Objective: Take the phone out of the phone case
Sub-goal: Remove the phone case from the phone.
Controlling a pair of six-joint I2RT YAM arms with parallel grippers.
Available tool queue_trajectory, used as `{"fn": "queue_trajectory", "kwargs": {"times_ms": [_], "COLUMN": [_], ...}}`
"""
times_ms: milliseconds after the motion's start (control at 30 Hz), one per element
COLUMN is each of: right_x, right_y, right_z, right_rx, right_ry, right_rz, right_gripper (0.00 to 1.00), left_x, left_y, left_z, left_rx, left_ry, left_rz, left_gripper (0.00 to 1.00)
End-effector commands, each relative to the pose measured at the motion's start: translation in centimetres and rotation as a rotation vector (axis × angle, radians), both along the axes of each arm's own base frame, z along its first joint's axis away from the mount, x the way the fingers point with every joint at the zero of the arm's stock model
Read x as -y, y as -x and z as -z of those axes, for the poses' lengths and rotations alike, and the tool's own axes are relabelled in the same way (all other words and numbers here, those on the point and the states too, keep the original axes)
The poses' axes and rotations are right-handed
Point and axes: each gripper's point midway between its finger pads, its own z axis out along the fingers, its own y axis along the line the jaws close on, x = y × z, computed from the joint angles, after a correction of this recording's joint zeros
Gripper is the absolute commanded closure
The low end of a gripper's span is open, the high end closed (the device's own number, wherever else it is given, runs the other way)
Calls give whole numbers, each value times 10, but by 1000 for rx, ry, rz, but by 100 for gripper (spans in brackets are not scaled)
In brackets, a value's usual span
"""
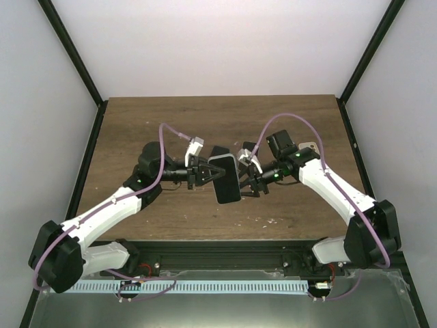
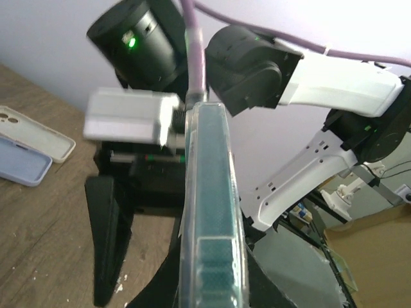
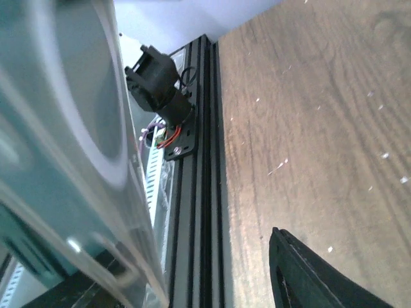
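The phone in its clear case (image 1: 225, 176) is held in the air above the middle of the table, between both arms. In the left wrist view the phone in the case (image 2: 212, 205) is seen edge-on, a dark teal body inside a transparent shell. My left gripper (image 1: 203, 172) is shut on its left end, with its fingers (image 2: 157, 289) pressed on both faces. My right gripper (image 1: 250, 179) is open at the right end of the phone. One of its fingers (image 3: 321, 276) stands well apart from the case (image 3: 64, 160); the other is hidden behind the case.
A cream phone case (image 2: 38, 131) and a light blue phone case (image 2: 22, 168) lie on the wooden table (image 1: 287, 109) beyond the right arm. The black rail (image 3: 199, 192) runs along the table's near edge. Black frame posts stand at the back corners.
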Motion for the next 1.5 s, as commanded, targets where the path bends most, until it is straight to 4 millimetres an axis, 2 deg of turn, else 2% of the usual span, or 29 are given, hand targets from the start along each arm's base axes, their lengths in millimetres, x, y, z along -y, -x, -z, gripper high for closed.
{"fn": "queue_trajectory", "kwargs": {"times_ms": [0, 233, 533, 667, 700, 767, 867, 967, 1067, 1200, 1267, 1367, 1467], "right_x": [-11, -2, 4, 4, 3, 2, -1, -3, -6, -4, -1, 2, 6], "right_y": [-20, -7, 13, 13, 12, 10, 1, -6, -14, -36, -46, -67, -91], "right_z": [-77, -89, -101, -97, -96, -90, -78, -62, -44, -21, -10, 11, 30], "right_rx": [213, 234, 215, 194, 183, 155, 112, 69, 42, 22, -8, -41, -79], "right_ry": [-260, -322, -406, -409, -407, -400, -372, -342, -305, -240, -212, -138, -47], "right_rz": [-31, -55, -138, -143, -142, -138, -111, -75, -24, 104, 164, 269, 402], "right_gripper": [46, 44, 41, 41, 42, 52, 82, 89, 97, 99, 99, 99, 99], "left_x": [11, 16, 26, 27, 27, 27, 29, 29, 17, -16, -36, -65, -75], "left_y": [33, 32, 22, 21, 21, 20, 5, -22, -65, -98, -104, -105, -89], "left_z": [79, 102, 108, 116, 117, 120, 116, 114, 112, 89, 83, 86, 88], "left_rx": [-261, -341, -370, -388, -388, -395, -370, -332, -281, -198, -152, -83, 2], "left_ry": [-200, -230, -227, -236, -234, -236, -233, -280, -337, -320, -335, -444, -549], "left_rz": [121, 156, 172, 171, 170, 159, 79, -77, -342, -639, -754, -927, -1009], "left_gripper": [100, 100, 100, 100, 100, 100, 99, 87, 63, 43, 41, 39, 39]}}
